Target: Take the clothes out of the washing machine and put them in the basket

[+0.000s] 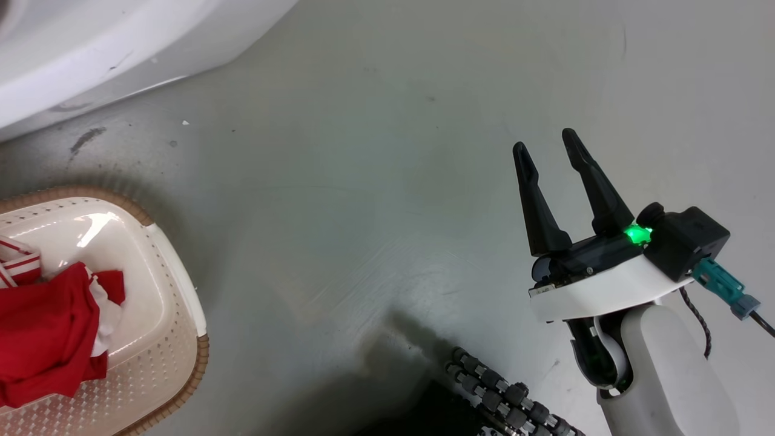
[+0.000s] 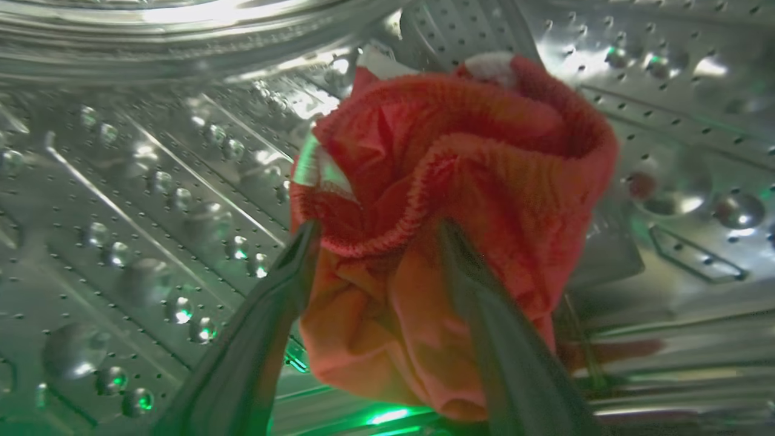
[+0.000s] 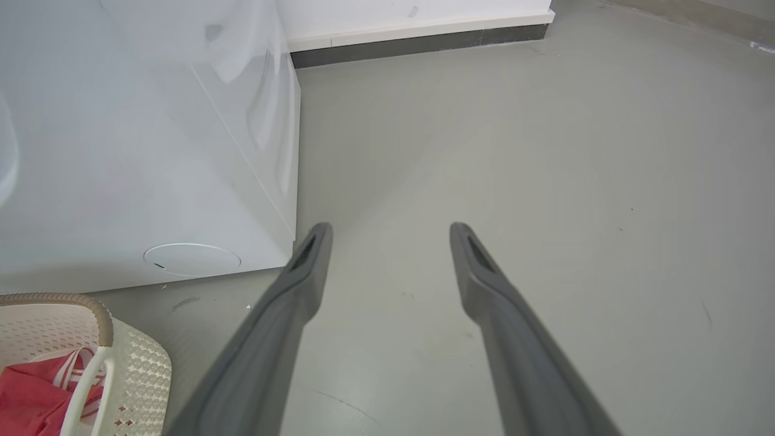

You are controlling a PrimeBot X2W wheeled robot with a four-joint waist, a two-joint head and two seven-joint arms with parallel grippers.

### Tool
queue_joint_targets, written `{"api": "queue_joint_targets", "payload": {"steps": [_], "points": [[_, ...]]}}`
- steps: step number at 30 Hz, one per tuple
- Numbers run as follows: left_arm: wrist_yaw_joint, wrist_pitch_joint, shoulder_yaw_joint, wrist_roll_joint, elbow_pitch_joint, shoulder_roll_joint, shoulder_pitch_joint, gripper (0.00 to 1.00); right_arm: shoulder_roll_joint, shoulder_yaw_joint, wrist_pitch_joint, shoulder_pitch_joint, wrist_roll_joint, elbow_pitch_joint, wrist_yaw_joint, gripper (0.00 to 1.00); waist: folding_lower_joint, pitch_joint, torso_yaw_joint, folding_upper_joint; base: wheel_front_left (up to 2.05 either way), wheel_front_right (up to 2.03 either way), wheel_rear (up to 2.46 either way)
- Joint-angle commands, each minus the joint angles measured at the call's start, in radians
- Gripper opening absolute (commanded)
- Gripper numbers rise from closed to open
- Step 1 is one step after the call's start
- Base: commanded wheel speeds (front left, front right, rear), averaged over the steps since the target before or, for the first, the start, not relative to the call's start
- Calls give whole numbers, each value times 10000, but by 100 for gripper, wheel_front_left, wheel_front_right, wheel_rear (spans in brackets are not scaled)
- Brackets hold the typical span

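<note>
Inside the washing machine's perforated steel drum (image 2: 151, 212), a bunched red garment (image 2: 460, 151) of the clothes rests against the drum wall. My left gripper (image 2: 378, 233) is open, its two fingers spread on either side of the garment's lower folds. The washing machine's white body (image 1: 91, 42) fills the upper left of the head view and also shows as a white cabinet (image 3: 151, 151). The cream basket (image 1: 169, 339) with a brown rim holds red clothes with white striped trim (image 1: 42, 327). My right gripper (image 1: 547, 142) hangs open over bare floor, well right of the basket.
Grey floor stretches between the basket and my right gripper. A black ribbed cable chain (image 1: 508, 393) lies at the bottom of the head view. The right wrist view shows the basket's corner (image 3: 139, 369), the red clothes (image 3: 30, 399) and a dark skirting board (image 3: 424, 42) behind the machine.
</note>
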Motion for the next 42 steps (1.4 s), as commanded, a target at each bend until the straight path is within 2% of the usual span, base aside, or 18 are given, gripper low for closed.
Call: {"api": "queue_joint_targets", "payload": {"steps": [1,5,6,8,12,20,29,35,42], "points": [[46,61,-9,4,-46,41,89,100,5,23,-17,-59,-7,-19,-7,100,-1,48,-34,0,0,0,0],[211,306,12,-36,-220,53,114,100,5,-3,-17,-3,-22,-60,-7,100,-1,123,-31,0,0,0,0],[269,378,32,-60,-226,37,123,55,5,-15,-17,11,-26,-71,-7,100,-1,135,-32,0,0,0,0],[375,513,52,-112,-261,2,158,0,5,-40,-17,64,-19,-91,-7,100,-1,150,-36,0,0,0,0],[676,412,57,-8,-430,-19,240,0,6,-168,-17,129,64,-146,-7,100,-1,190,-39,0,0,0,0],[1157,-829,256,-124,-844,155,508,0,3,-209,-17,-26,32,-120,-7,100,-1,-13,-57,0,0,0,0],[1575,-2620,746,-855,-813,-376,1291,0,3,-796,-17,69,-284,-129,-7,100,-1,-815,400,0,0,0,0],[1744,-4127,1073,-1406,-299,-808,2150,0,2,-1110,-18,221,-423,-97,-7,100,-1,-1546,683,0,0,0,0],[1654,-6037,1465,-2042,719,-1289,3262,0,0,-1554,-18,499,-817,-8,-7,100,-1,-2539,1027,0,0,0,0]]}}
